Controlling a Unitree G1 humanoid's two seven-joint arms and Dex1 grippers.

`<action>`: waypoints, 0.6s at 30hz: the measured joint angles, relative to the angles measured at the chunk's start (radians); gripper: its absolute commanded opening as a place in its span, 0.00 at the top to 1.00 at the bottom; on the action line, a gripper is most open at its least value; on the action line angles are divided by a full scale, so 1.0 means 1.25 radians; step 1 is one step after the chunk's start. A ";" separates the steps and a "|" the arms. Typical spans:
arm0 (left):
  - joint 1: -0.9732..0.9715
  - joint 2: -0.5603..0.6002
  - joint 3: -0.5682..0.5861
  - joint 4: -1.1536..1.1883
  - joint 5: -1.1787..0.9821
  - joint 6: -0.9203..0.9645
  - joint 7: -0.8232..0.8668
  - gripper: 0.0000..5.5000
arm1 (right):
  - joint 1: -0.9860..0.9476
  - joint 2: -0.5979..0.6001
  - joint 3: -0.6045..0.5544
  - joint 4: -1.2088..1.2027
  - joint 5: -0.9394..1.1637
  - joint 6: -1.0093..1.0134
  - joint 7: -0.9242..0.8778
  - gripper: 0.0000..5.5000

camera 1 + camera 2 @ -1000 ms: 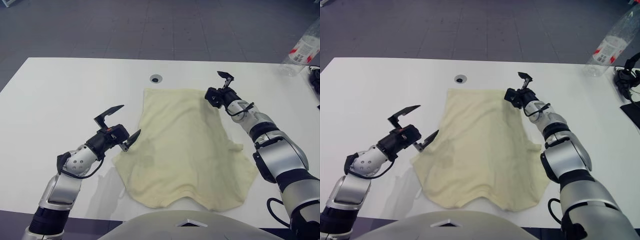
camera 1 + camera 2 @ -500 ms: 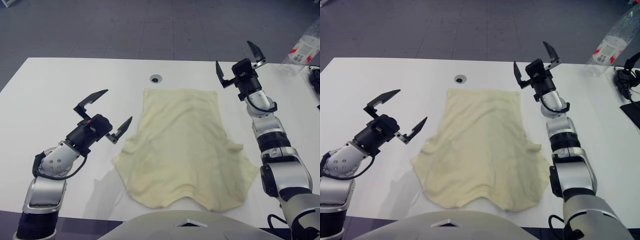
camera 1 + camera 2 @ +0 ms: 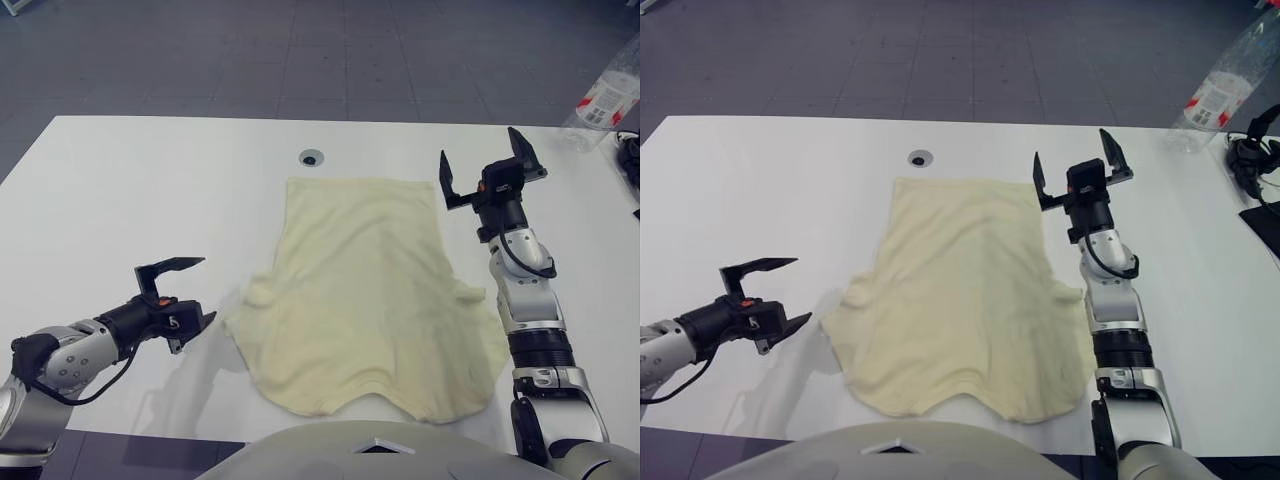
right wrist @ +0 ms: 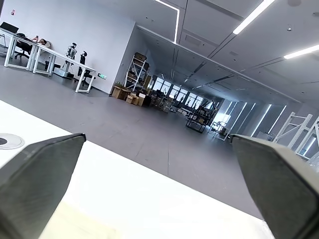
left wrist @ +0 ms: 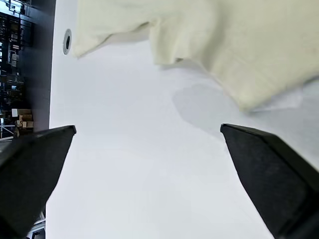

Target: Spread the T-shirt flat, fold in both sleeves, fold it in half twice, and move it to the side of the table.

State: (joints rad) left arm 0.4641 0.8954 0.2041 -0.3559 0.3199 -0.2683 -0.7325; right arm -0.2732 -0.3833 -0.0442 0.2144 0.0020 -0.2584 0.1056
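As the arms drew back: the left end effector [image 3: 205, 289] had quit the T-shirt [image 3: 365, 290] edge and sunk low over the bare worktop [image 3: 120, 180], close to the robot and just clear of the cloth; the right end effector [image 3: 480, 150] had lifted off the far right corner and stood just beside it, tips upward.
End effectors: both were wide open and held nothing; the left wrist view showed the spread fingers [image 5: 264, 169] with the cloth beyond them.
Meaning for the task: release on both sides suggested that spreading was finished or nearly so; the sleeve folds and both halvings were not yet done.
T-shirt, place: it lay at mid-worktop, largely flat, its far edge just short of the cable hole [image 3: 312, 157].
T-shirt, long axis: it ran from the robot's side straight toward the far side of the worktop.
T-shirt, heading: the narrow straight end, apparently the hem, pointed away from the robot; the wider end with a scooped edge, apparently the neck, pointed toward it.
Sleeves: the left sleeve [image 3: 252, 293] and right sleeve [image 3: 470, 294] showed as short bunched stubs, neither folded inward.
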 measured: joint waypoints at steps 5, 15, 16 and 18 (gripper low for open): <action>-0.068 0.030 -0.050 0.063 -0.005 -0.043 -0.027 0.02 | 0.006 0.005 -0.002 -0.009 -0.007 0.005 0.003 0.02; -0.191 0.128 -0.136 0.185 -0.088 -0.182 -0.139 0.02 | 0.011 0.007 -0.004 -0.024 -0.011 0.007 0.012 0.02; -0.202 0.128 -0.150 0.191 -0.102 -0.189 -0.149 0.02 | 0.011 0.008 -0.005 -0.024 -0.011 0.007 0.013 0.02; -0.234 0.130 -0.177 0.216 -0.110 -0.219 -0.170 0.02 | 0.011 0.011 -0.008 -0.025 -0.010 0.007 0.014 0.02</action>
State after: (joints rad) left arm 0.1711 1.0579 -0.0171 -0.0863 0.1827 -0.5425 -0.9449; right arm -0.2590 -0.3700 -0.0537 0.1829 -0.0109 -0.2491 0.1226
